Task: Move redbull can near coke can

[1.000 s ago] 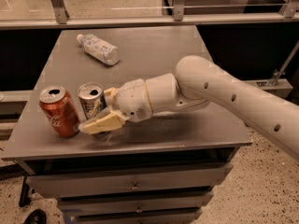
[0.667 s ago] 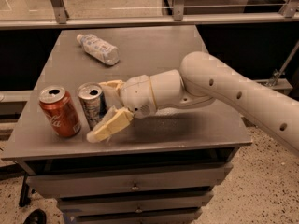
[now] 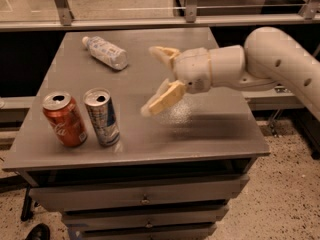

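1. Gripper (image 3: pixel 150 80): above the table (image 3: pixel 215 129), fingertips pointing toward the image-left side. The two tan fingers (image 3: pixel 165 98) are spread wide, with nothing between them. The white arm (image 3: pixel 280 59) comes in from the image-right edge.
2. Redbull can (image 3: pixel 102 116): upright on the table, out beyond the fingertips and toward the table's front edge, apart from the gripper. No contact with either finger. The open silver top faces up.
3. Coke can (image 3: pixel 64 119): upright, just beside the redbull can on the side away from the gripper. The two stand close together; I cannot tell whether they touch. It is the thing farthest from the fingertips along the front edge.
4. Clear plastic bottle (image 3: pixel 106 52): lying on its side, beyond the upper fingertip and toward the back of the table, well apart from both cans and not touching the gripper.
5. Below the gripper the grey table top shows a faint sheen. Drawer fronts (image 3: pixel 145 199) sit under the top.
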Controlling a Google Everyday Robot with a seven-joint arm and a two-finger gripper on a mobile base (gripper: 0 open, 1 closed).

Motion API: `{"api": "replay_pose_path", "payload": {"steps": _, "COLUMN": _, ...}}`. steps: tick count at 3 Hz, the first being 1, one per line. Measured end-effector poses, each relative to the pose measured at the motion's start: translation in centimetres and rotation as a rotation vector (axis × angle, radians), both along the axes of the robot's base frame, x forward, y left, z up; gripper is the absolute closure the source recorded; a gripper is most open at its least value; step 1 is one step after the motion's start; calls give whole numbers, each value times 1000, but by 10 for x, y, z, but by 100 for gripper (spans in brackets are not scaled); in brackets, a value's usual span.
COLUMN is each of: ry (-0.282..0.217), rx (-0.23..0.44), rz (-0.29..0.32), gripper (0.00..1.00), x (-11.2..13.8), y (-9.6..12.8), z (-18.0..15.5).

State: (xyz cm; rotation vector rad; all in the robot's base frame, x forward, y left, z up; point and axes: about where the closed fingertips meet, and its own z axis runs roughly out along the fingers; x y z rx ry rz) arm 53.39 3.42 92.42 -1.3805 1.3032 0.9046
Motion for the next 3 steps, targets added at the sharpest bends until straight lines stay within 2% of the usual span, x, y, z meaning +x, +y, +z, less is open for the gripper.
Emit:
{"api": "replay_pose_path", "payload": {"steps": 1, "ry": -90, "rx": 51, "rz": -124, "gripper": 0, "x": 54, "y": -60, "z": 36}}
{"api": "replay_pose_path", "payload": {"steps": 2, "ry": -128, "rx": 70, "rz": -145, "gripper": 0, "x": 61, "y": -68, "z": 58}}
{"api": "replay_pose_path", "payload": {"steps": 3, "ry": -128, "rx": 70, "rz": -145, "gripper": 0, "x": 61, "y": -68, "z": 58}}
